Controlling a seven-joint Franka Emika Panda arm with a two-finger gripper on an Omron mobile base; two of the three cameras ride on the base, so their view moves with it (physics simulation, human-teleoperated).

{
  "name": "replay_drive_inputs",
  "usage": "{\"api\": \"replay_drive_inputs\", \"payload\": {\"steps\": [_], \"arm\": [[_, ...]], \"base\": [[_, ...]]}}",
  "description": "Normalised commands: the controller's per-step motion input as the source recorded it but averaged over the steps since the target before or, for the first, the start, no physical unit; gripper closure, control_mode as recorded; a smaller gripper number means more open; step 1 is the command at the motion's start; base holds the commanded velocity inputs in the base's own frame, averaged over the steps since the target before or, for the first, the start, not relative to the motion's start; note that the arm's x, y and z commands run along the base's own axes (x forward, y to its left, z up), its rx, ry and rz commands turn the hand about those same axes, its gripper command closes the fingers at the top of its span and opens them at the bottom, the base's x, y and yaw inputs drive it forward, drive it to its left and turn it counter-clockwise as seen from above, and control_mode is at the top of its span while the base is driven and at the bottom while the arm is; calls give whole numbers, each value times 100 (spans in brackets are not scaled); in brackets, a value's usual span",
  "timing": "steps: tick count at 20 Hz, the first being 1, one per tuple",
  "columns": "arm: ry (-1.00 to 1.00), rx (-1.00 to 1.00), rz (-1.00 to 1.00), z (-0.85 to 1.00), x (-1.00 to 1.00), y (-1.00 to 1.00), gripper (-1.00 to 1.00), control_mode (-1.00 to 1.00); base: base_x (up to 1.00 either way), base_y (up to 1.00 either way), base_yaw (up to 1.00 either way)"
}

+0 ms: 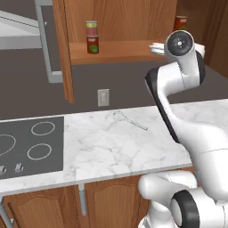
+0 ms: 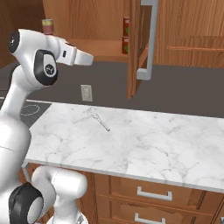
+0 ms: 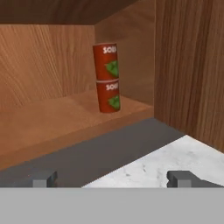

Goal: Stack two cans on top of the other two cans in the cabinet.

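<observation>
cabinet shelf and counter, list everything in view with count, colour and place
pale can: 1, yellow-green and pink bands, stacked on a red can at the shelf's left end
red cans: 3, red with green patches; two stacked at the shelf's right end, one under the pale can
cabinet: 1, reddish-brown wood, on the wall above the counter
whisk: 1, grey wire, lying on the counter
counter: 1, white marble
cooktop: 1, dark grey, counter's left
outlet: 1, pale, on the wall
jaws: 1 pair, dark tips apart, holding nothing, before the shelf
</observation>
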Motion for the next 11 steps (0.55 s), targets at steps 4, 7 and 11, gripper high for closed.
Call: {"api": "replay_drive_inputs", "payload": {"steps": [4,7,11], "arm": [[0,5,13,-27,-93,36,-100,-100],[1,3,10,-30,-86,37,-100,-100],[9,1,9,-29,-71,35,-100,-100]], "base": [[0,0,0],[0,0,0],[0,0,0]]}}
